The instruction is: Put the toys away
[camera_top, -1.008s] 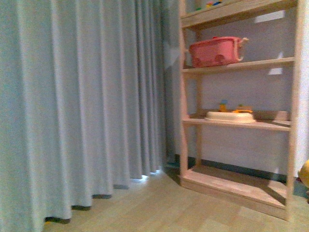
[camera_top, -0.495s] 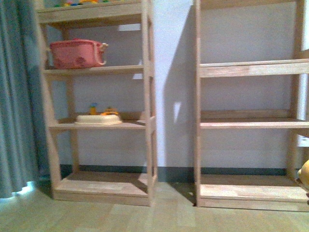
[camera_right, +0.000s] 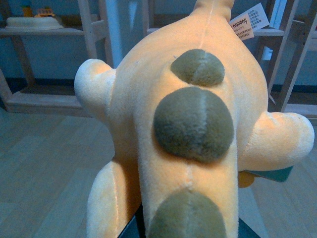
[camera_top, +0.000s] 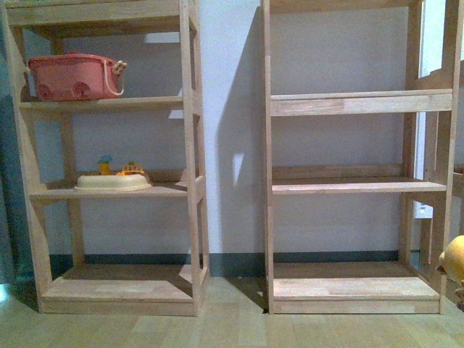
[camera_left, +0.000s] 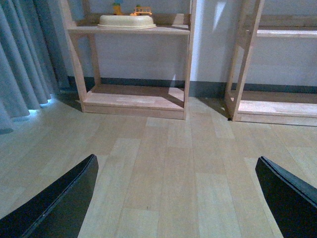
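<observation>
Gripping a plush toy (camera_right: 193,129) with the right gripper (camera_right: 189,232), clamped somewhere under the body and all but hidden by it. Soft and yellow-orange, with round olive-brown patches down the back and a paper tag (camera_right: 249,22) near the far end. Held clear of the floor (camera_left: 163,163), just right of the right-hand shelf unit (camera_top: 348,185) in the front view, about level with its lowest shelf and only partly in frame there.

Opened wide on the left gripper (camera_left: 176,163), both dark fingers (camera_left: 59,203) far apart, hanging low over the floorboards.

Facing two wooden shelf units side by side against a pale wall (camera_top: 232,145). On the left-hand shelf unit (camera_top: 190,145): a pink basket (camera_top: 72,76) toward the left end of an upper shelf, a cream tray (camera_top: 112,181) near the middle of the shelf below, and small colourful objects (camera_top: 119,168) just behind the tray, too small to identify. Left of that unit, a curtain (camera_left: 20,64) reaching down to the floor.
</observation>
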You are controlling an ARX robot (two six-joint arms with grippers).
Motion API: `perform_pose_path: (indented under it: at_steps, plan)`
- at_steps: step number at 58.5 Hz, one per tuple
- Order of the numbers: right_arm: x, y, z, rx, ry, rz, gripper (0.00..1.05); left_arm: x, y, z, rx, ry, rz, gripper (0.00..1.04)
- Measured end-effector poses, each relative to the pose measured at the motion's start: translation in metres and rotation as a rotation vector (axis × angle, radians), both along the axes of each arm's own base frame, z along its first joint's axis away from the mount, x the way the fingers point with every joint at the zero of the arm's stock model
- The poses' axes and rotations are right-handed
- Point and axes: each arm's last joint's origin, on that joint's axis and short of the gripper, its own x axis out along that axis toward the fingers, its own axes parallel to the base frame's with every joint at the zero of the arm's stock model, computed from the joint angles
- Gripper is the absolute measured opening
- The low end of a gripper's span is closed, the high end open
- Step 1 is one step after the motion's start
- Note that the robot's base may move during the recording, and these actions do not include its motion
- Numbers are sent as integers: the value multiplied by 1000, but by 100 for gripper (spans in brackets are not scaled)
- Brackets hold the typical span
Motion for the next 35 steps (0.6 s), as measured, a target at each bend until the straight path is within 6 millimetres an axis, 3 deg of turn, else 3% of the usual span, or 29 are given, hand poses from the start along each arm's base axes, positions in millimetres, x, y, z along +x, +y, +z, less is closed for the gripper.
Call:
perform_pose_path:
  at_steps: [35]
  plan:
    - [0, 0, 0, 0, 0, 0, 7, 0, 0, 0, 0, 0, 0, 98]
